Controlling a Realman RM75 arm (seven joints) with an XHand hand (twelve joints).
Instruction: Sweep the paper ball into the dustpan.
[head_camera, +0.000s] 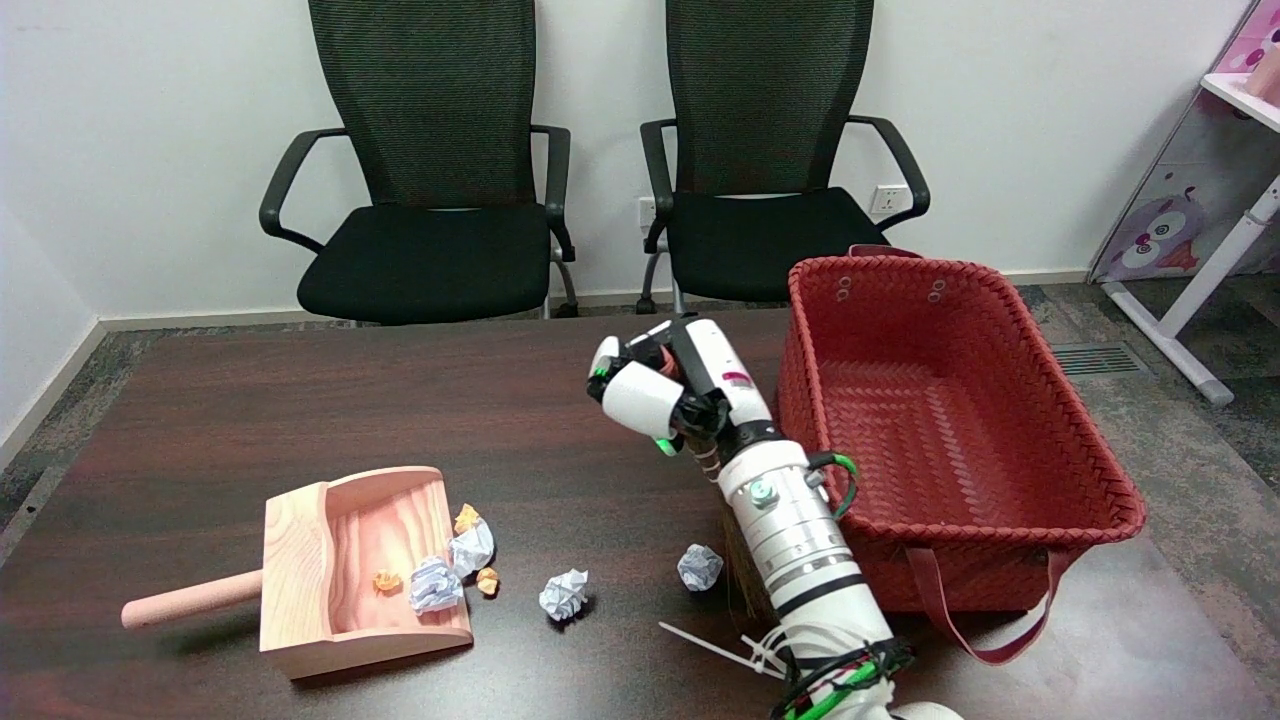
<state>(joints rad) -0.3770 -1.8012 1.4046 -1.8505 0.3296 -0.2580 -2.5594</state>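
A pale wooden dustpan (300, 560) lies at the front left, its mouth facing right and its handle (190, 598) pointing left. One crumpled white paper ball (435, 585) sits inside it and another (472, 547) lies at its mouth, with small orange scraps (487, 580) close by. Two more paper balls lie on the table to the right, one white (564, 594) and one bluish white (700, 567). My right hand (665, 385) hangs above the table's middle, its fingers curled around a brush handle. The brown bristles (738, 575) show under my forearm, just right of the bluish ball.
A large red woven basket (1080, 430) stands at the right, close against my right arm, with one strap hanging over the front. White cable ties (710, 645) stick out from my forearm near the front edge. Two black office chairs (440, 200) stand behind the dark wooden table (250, 400).
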